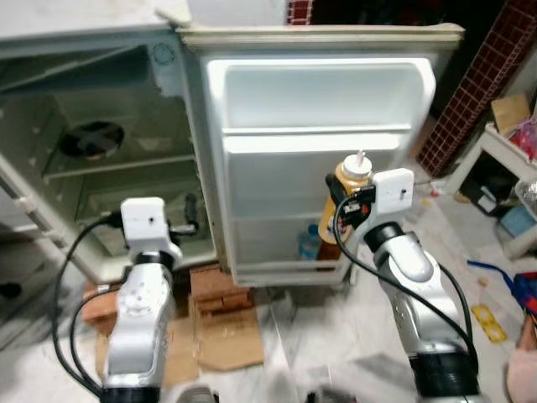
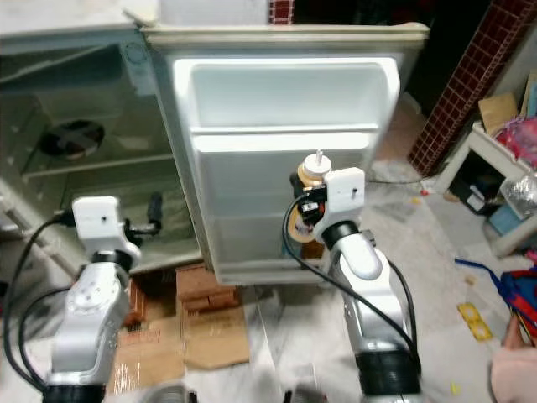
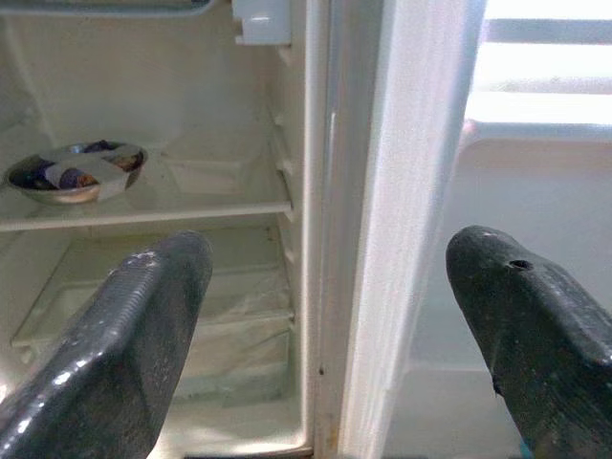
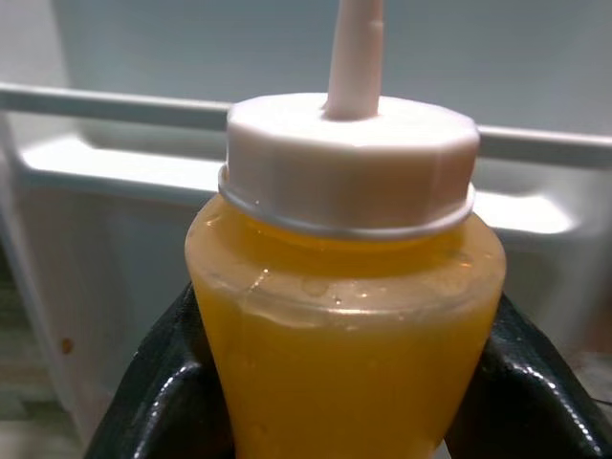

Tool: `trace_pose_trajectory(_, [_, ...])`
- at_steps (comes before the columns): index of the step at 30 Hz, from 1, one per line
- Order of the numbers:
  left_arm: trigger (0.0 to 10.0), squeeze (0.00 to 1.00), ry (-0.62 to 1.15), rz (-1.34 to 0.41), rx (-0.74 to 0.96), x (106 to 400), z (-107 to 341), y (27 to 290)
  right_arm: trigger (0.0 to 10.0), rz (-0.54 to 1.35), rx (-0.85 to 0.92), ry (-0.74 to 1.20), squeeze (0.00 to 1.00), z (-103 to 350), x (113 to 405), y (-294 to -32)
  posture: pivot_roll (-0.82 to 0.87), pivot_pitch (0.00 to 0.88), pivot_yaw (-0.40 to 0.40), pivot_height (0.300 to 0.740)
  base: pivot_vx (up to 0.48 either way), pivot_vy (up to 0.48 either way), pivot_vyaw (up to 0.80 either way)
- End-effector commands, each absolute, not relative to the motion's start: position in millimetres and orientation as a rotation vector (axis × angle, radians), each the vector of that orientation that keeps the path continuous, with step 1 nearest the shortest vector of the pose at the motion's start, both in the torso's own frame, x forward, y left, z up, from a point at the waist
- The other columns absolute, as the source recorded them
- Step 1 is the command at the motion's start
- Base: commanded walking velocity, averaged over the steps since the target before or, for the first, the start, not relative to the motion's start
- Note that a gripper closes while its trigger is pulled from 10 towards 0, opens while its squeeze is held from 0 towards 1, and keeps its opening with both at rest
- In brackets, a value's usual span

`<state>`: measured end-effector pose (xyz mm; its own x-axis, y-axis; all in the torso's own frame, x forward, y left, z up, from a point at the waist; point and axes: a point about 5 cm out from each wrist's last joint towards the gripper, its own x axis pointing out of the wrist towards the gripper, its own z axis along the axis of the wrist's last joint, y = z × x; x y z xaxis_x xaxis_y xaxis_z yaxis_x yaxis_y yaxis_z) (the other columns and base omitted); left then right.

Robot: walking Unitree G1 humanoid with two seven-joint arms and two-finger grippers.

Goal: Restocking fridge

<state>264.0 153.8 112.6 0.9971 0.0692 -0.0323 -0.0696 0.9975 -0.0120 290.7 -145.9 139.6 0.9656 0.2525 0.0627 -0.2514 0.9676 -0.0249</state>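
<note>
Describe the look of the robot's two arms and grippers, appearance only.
Both arms are glossy silver, rounded segments with black joint bands near the base. Each wrist carries a boxy white housing with black cables looping back along the arm. The left gripper and right gripper each have two thick, shiny black fingers with rounded tips.

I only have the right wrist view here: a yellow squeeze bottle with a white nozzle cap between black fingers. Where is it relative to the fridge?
Observer: The right gripper holds the yellow squeeze bottle upright before the open white fridge door, at its lower shelves.
Operator: Anything already in that door?
Observer: A clear plastic bottle with a blue cap stands in the bottom door shelf.
Operator: And the left arm?
Observer: The left gripper is open, facing the fridge's interior, where a metal bowl sits on a shelf.
</note>
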Motion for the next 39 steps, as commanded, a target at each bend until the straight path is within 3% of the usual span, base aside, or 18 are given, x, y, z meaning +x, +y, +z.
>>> trace_pose_trajectory(1, [10.0, 0.00, 0.025, 0.119, 0.002, 263.7, 114.6, 164.1, 10.0, 0.275, -0.007, -0.102, 0.00, 147.1, 290.8, -141.8, 0.01, 0.000, -0.013, 0.740, 0.000, 0.000, 0.00])
trace_pose_trajectory(8, [10.0, 0.00, 0.030, 0.134, 0.016, 264.4, 113.9, 165.9, 10.0, 0.298, 0.003, -0.104, 0.00, 147.5, 290.1, -137.9, 0.01, 0.000, -0.010, 0.740, 0.000, 0.000, 0.00])
trace_pose_trajectory(29, [10.0, 0.00, 0.073, 0.210, 0.009, 267.7, 109.7, 169.4, 10.0, 0.324, 0.007, -0.108, 0.00, 147.1, 289.3, -133.7, 0.01, 0.000, -0.012, 0.590, 0.000, 0.000, 0.00])
trace_pose_trajectory(39, [10.0, 0.00, 0.058, 0.227, 0.009, 270.3, 113.3, 168.7, 10.0, 0.341, 0.009, -0.112, 0.00, 147.6, 289.0, -132.0, 0.01, 0.000, -0.016, 0.590, 0.000, 0.000, 0.00])
